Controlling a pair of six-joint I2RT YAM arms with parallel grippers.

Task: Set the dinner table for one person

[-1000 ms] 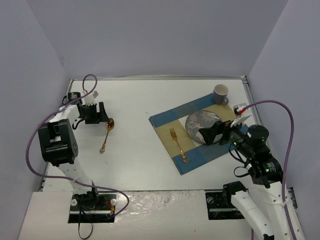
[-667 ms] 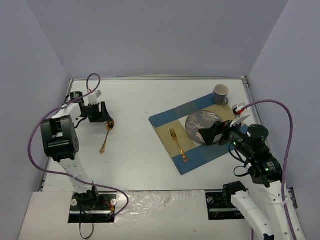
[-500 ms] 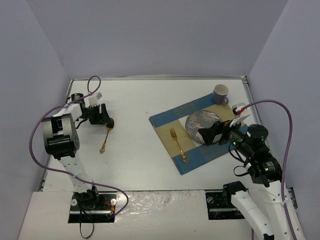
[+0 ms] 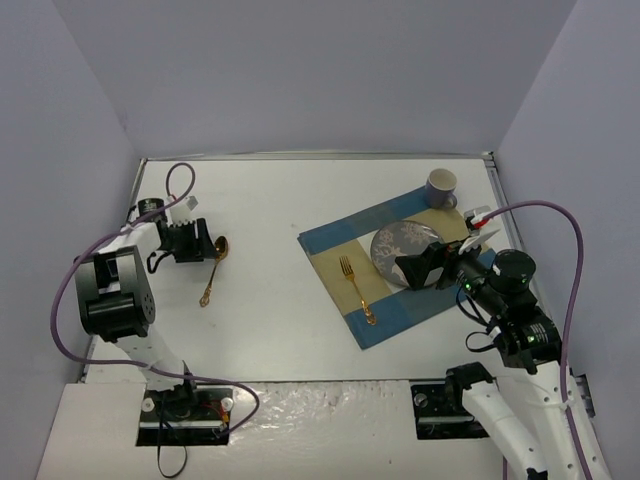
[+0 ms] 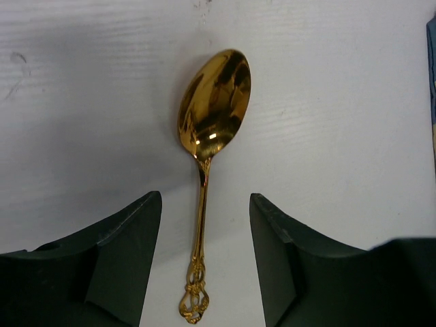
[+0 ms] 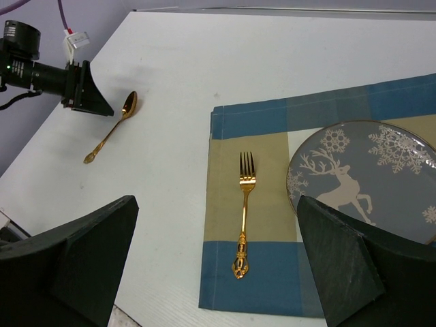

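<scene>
The white dinner table holds a gold spoon at the left. My left gripper is open and empty, just left of the spoon's bowl. In the left wrist view the spoon lies flat, and its handle shows between the spread fingers of the gripper without touching them. A blue-and-beige placemat at the right holds a gold fork, a grey reindeer plate and a grey mug. My right gripper hovers open and empty over the plate's near edge.
The right wrist view shows the fork on the placemat, the plate to its right, and the spoon and left gripper far left. Purple walls close in the table's back and sides.
My left arm has shifted, and its gripper has moved slightly nearer beside the spoon's bowl. The spoon and my right arm have not moved.
</scene>
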